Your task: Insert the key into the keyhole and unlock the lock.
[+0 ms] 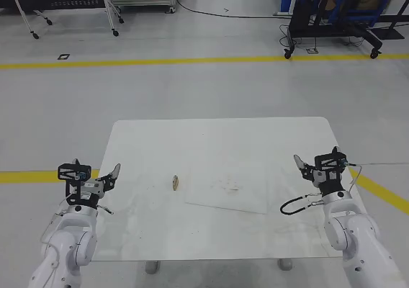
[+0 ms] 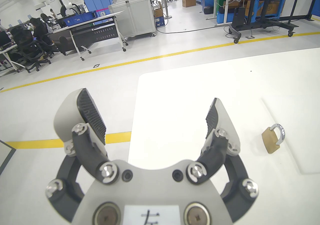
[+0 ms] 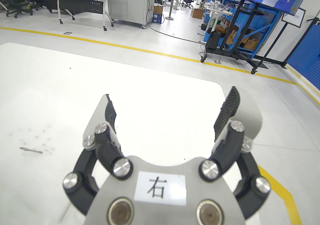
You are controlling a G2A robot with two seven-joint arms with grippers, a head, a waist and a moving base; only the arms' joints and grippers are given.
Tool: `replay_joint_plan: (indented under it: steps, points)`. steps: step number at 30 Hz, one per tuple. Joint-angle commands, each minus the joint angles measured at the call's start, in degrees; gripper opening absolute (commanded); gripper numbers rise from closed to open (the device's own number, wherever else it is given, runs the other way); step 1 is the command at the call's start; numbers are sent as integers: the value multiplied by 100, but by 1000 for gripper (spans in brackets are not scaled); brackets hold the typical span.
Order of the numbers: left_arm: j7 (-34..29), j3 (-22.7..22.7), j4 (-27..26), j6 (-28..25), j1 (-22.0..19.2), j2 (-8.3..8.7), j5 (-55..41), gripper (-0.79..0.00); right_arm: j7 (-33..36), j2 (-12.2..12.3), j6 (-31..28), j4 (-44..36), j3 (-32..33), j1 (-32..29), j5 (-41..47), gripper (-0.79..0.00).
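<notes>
Tabletop [image 1: 219,144] white, bearing padlock [image 2: 271,141] and key [image 3: 31,150] apart — yellow-lined floor [image 1: 190,86] around — left end effector [image 2: 150,97], right end effector [image 3: 171,93] both spread

Brass padlock [image 2: 271,141] mid-table, upright; key [image 3: 31,150] nr, apart

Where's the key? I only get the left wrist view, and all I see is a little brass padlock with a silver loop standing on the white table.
Observer: A small flat silver metal key lies on the white table; the right wrist view shows it.
Operator: Is the other hand holding anything?
Observer: No. The right gripper is open and empty, over the table's right edge.
Operator: Which hand is closer to the padlock?
Observer: In the top view, the brass padlock stands nearer the left gripper than the right one.
</notes>
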Motion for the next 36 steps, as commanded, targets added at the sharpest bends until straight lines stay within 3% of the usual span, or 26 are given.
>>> replay_joint_plan:
  steps: [1, 6, 11, 17, 23, 27, 28, 29, 30, 32, 33, 35, 36]
  points:
    - [0, 0, 0, 0, 0, 0, 0, 0, 0, 0, 0, 0, 0, 0, 0, -1]
    - [0, 0, 0, 0, 0, 0, 0, 0, 18, -1, -48, 1, -15, 27, 24, 0]
    - [0, 0, 0, 0, 0, 0, 0, 0, 824, -4, -624, 247, -531, 607, -397, 0]
    - [0, 0, 0, 0, 0, 0, 0, 0, 1420, -62, -1413, 880, -1317, 1473, -601, 0]
    - [0, 0, 0, 0, 0, 0, 0, 0, 1872, -92, -2674, 1560, -1845, 2124, -436, 0]
    - [0, 0, 0, 0, 0, 0, 0, 0, 2071, -130, -3084, 1996, -2153, 2481, -386, 0]
    - [0, 0, 0, 0, 0, 0, 0, 0, 2123, -141, -3175, 2075, -2236, 2542, -364, -34]
    - [0, 0, 0, 0, 0, 0, 0, 0, 2160, -151, -3299, 2138, -2307, 2604, -322, -120]
    - [0, 0, 0, 0, 0, 0, 0, 0, 2186, -156, -3392, 2194, -2365, 2660, -327, -142]
    - [0, 0, 0, 0, 0, 0, 0, 0, 2210, -161, -3760, 2315, -2492, 2762, -287, -37]
    - [0, 0, 0, 0, 0, 0, 0, 0, 2185, -161, -3863, 2401, -2496, 2818, -212, -52]
    - [0, 0, 0, 0, 0, 0, 0, 0, 2171, -163, -4024, 2520, -2524, 2892, -98, -179]
    - [0, 0, 0, 0, 0, 0, 0, 0, 2155, -162, -4094, 2562, -2529, 2921, -49, -185]
